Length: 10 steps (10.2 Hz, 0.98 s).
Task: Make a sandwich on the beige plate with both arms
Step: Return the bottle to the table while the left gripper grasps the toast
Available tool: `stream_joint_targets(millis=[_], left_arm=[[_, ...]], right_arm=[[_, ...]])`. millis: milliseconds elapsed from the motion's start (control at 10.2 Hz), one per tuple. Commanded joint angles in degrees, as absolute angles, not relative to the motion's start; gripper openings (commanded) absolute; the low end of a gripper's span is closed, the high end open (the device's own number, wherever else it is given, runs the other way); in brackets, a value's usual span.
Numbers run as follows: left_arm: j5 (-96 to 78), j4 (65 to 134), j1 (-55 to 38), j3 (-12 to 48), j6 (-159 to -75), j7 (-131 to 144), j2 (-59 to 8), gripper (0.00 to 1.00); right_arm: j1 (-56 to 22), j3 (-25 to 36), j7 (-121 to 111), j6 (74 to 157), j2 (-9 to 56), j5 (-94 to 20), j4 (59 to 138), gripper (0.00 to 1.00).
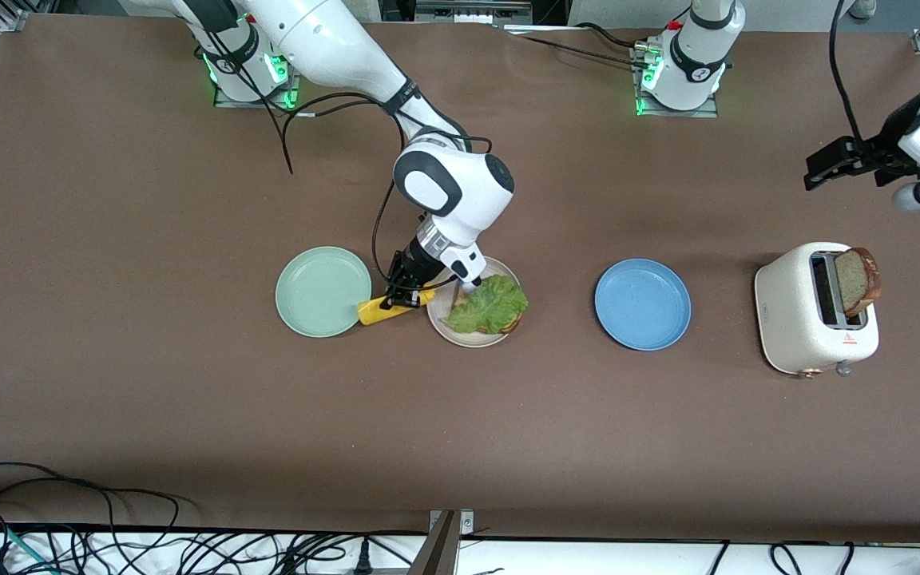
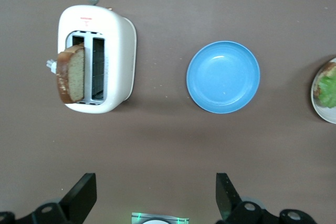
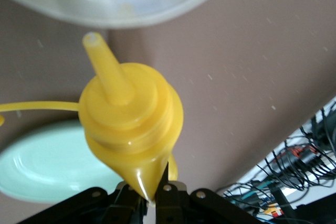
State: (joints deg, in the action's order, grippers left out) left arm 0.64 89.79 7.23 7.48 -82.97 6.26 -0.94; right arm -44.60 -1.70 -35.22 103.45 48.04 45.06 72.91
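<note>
A brown worktop (image 1: 148,415) carries three plates in a row and a toaster. The beige plate (image 1: 438,323) sits in the middle of the row. On it lies one slice of brown-crusted bread (image 1: 511,325) almost covered by a ruffled green lettuce leaf (image 1: 492,305); no second slice lies on top. Toward the right arm's end of the worktop sits a mint-green plate (image 1: 323,291), and toward the left arm's end a blue plate (image 1: 642,303).

The right claw (image 1: 401,297) is low between the mint-green plate and the beige plate. It is clenched on a yellow squeeze bottle (image 1: 384,310), which is held tilted in the air above the worktop. In the right wrist view the bottle's nozzle (image 3: 100,56) points at the beige plate's rim (image 3: 173,17).

The left claw (image 1: 827,168) hangs in the air over bare worktop at the left arm's end, and that arm is moving. Its fingers (image 2: 81,195) stand wide apart and hold nothing.

The white toaster (image 1: 795,319) sits at the left arm's end, beside the blue plate. A second bread slice (image 1: 859,281) stands upright in one of its slots, sticking well out of the top.
</note>
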Motion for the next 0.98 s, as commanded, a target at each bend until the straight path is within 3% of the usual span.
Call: stream_joint_targets(millis=[0,391,684,880], left_arm=[[0.0,88.5,9.7,7.6,-82.5,4.8,-4.6,1.0],[5.7,89.2,13.2,7.6,-90.1,-2.2,-10.7,1.0],[6.3,90.3,17.6,7.6,-98.5,-9.6,-16.5,1.0],[6.3,94.4,19.0,7.6,-102.3,-11.9,-16.7,1.0]], right_arm=[[-37.6,-1.9,-49.1,101.9,42.4,36.7,71.0,0.0],[-17.5,-1.9,-73.0,99.6,33.9,9.8,72.3,0.0],[-4.3,-1.9,-87.9,93.4,32.5,-3.6,72.7,0.0],[2.6,-1.9,-95.4,91.7,32.2,-8.8,75.3,0.0]])
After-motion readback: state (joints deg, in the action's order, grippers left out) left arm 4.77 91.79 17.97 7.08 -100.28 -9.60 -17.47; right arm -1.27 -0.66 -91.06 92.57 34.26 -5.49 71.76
